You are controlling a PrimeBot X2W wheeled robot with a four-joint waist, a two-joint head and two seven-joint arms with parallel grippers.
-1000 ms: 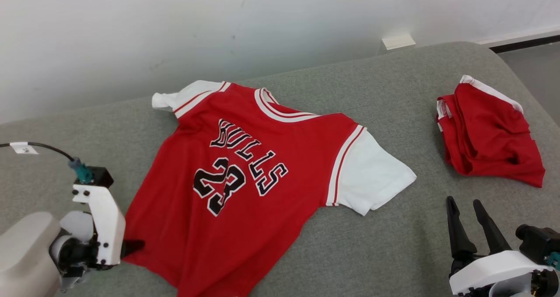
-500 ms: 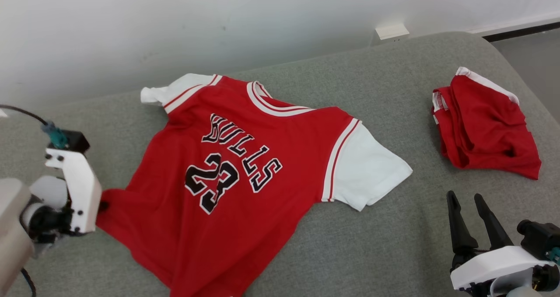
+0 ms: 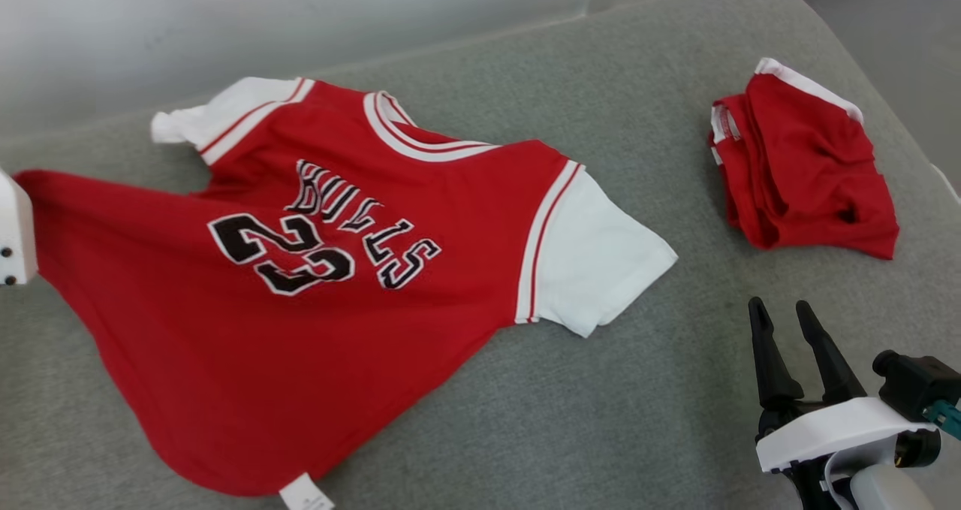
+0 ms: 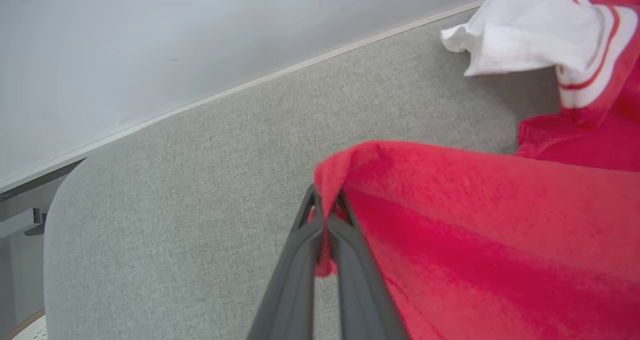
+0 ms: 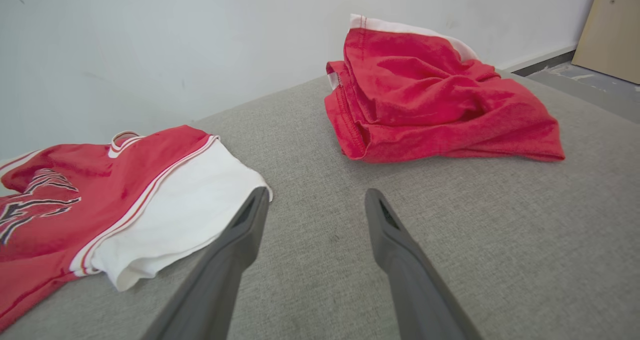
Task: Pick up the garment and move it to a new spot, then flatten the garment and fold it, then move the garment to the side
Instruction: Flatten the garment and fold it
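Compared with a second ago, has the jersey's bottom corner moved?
Yes. The left tool, shut on the jersey, has pulled its hem corner to the robot's left, away from the folded red shorts; the white sleeve kept its spacing from them.

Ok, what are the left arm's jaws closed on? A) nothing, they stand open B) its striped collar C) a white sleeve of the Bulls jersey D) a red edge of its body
D: the left wrist view has the left jaws shut on a red fold of the jersey, apart from the white sleeve.
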